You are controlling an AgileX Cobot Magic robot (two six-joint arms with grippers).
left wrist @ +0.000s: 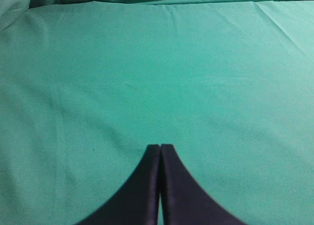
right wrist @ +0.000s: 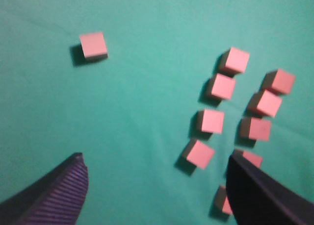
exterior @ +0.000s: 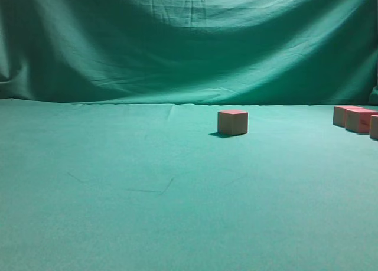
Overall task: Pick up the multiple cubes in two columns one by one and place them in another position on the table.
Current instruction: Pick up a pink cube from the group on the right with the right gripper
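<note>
Open right end effector (right wrist: 157,186) above cubes (right wrist: 211,121), none held

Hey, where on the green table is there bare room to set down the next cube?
Bare table spreads left of and in front of the lone cube, and between it and the two columns of cubes. It is crowded only inside those columns, beside the open right tool.
</note>
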